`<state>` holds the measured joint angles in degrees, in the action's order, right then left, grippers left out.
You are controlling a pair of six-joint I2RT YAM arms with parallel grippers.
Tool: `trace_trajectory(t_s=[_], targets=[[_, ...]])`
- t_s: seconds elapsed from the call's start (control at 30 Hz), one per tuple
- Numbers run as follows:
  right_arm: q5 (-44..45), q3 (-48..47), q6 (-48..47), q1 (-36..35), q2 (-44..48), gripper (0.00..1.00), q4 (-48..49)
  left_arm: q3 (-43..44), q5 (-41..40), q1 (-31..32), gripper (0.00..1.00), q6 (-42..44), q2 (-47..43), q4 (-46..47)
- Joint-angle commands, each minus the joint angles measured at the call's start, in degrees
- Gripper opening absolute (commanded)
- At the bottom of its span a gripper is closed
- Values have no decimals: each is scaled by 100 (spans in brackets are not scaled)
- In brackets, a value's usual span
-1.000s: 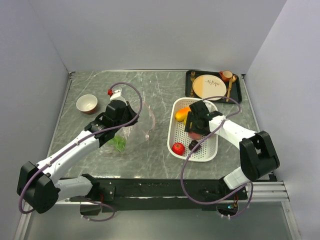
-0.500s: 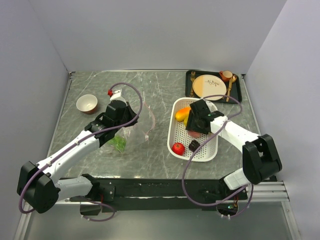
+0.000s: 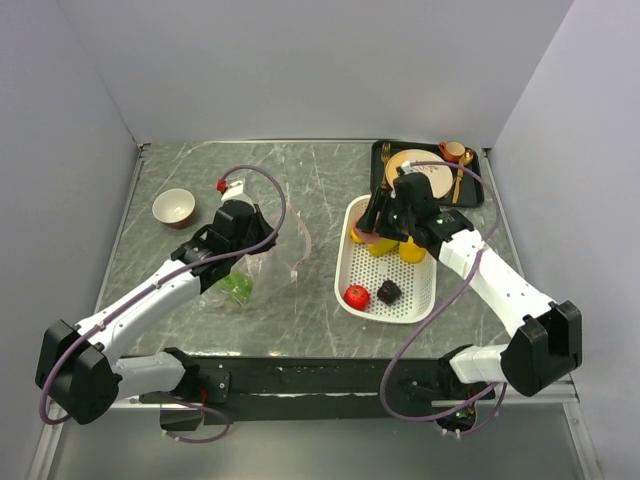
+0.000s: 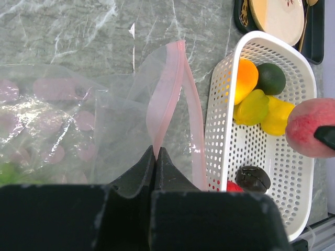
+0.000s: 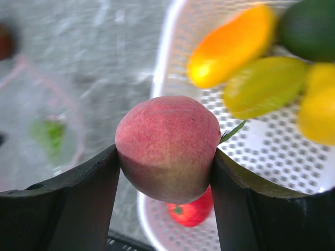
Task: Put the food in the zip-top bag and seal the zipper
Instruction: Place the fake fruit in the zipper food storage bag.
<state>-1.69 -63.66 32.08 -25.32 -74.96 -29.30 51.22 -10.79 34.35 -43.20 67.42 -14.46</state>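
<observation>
Peach (image 5: pixel 167 146), round, pink-red, seemingly fuzzy-skinned, clamped in black right gripper (image 5: pixel 165 157).

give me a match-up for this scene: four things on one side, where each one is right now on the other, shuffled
Things:
1. peach
2. tomato
3. grapes
4. zipper

Places:
A. lying in the white basket
B. inside the zip-top bag
C. pinched by the left gripper
D. held in the right gripper, above the basket's edge

Pairs: 1-D, 2-A, 3-B, 4-C
</observation>
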Motion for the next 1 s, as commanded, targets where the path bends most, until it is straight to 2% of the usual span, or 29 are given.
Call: trace_trajectory(t_s=[0.0, 0.13, 0.37, 0.63, 0.77, 0.97], targets=[[-1016, -437, -17, -227, -71, 31, 494, 195, 24, 28, 1, -57, -9, 136], [-1622, -604, 62, -412, -308, 31, 785, 222, 226, 37, 1, -92, 26, 268], [-2045, -832, 141, -764, -782, 31, 1049, 239, 270, 151, 1, -162, -9, 338], [-2090, -947, 88, -1036, -1187, 31, 1076, 344, 357, 344, 1, -223, -27, 374], [-1993, -1140, 1, -1185, -1442, 31, 927, 353, 613, 353, 1, -338, -115, 725], [-1870, -1236, -61, -1335, -1679, 33, 856, 643, 490, 380, 1, -198, -44, 479]])
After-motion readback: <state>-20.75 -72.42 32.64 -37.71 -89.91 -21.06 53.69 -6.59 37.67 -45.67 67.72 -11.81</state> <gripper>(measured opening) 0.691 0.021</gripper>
